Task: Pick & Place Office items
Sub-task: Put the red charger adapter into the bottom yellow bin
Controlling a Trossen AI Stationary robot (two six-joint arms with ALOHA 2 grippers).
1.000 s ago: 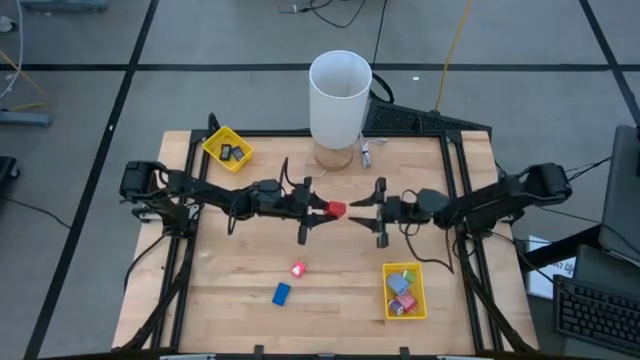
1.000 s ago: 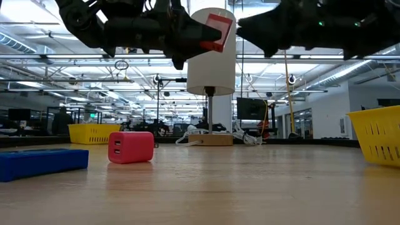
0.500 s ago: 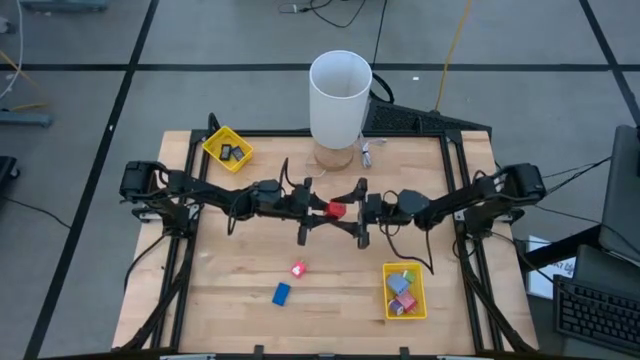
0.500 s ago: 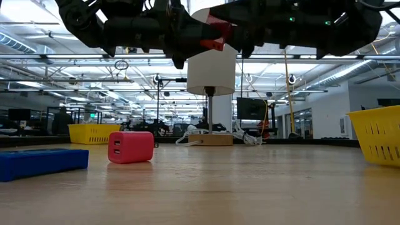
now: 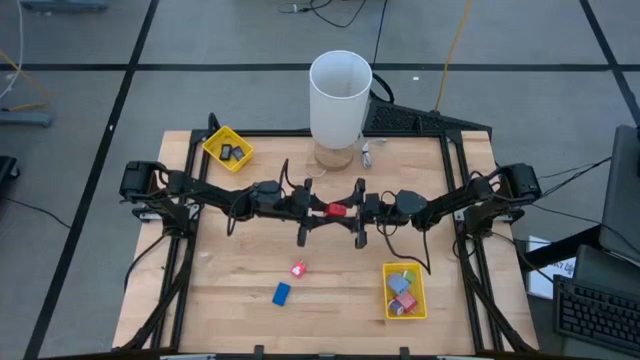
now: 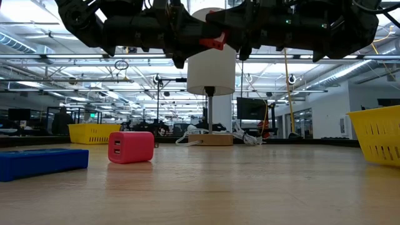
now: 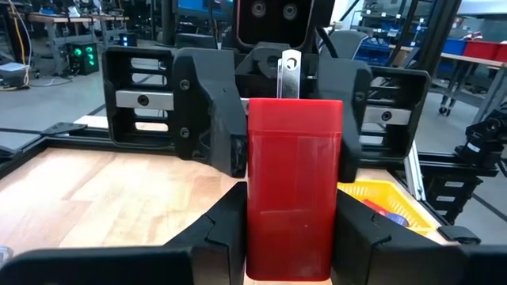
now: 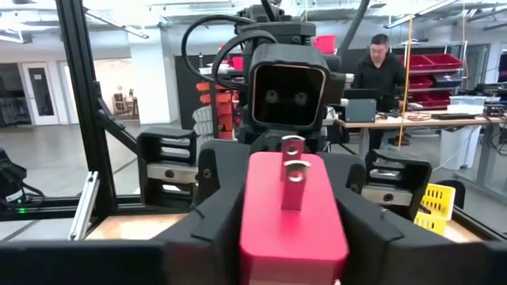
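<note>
wooden table [image 5: 240,270] bears pink block [image 5: 298,269], blue block [image 5: 281,293], two yellow trays [image 5: 228,148].

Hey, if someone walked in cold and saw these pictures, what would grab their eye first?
Probably the two dark arms meeting nose to nose above mid-table, the left end effector and right end effector both closed on one red block held in the air. Next, the tall white cylinder at the table's back edge, then the pink charger lying near the front.
</note>
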